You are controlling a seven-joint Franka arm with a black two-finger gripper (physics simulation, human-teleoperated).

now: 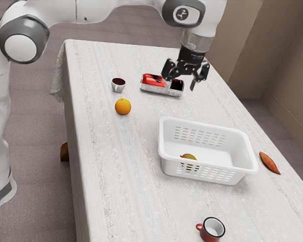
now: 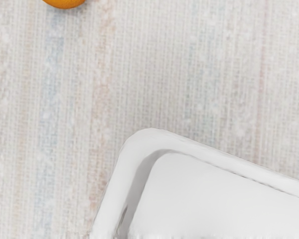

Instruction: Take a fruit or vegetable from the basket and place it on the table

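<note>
My gripper (image 1: pixel 181 83) hangs over the table beyond the basket, its two fingers apart with nothing held between them. The white plastic basket (image 1: pixel 245 157) stands on the table, lower than the gripper and nearer the exterior camera. Inside it lies a greenish-yellow and reddish fruit (image 1: pixel 190 157), partly hidden by the slotted near wall. In the wrist view, a corner of the basket (image 2: pixel 154 139) appears with part of its bare inside. The white cloth-covered table (image 1: pixel 136 166) surrounds the basket.
An orange (image 1: pixel 122 106) (image 2: pixel 65 2) lies on the cloth. Farther back are a small dark-filled cup (image 1: pixel 118 84) and a red-and-silver can-like item (image 1: pixel 154 84) near the gripper. A reddish-brown elongated vegetable (image 1: pixel 269 163) lies beside the basket; a red mug (image 1: pixel 212 230) stands nearest the camera.
</note>
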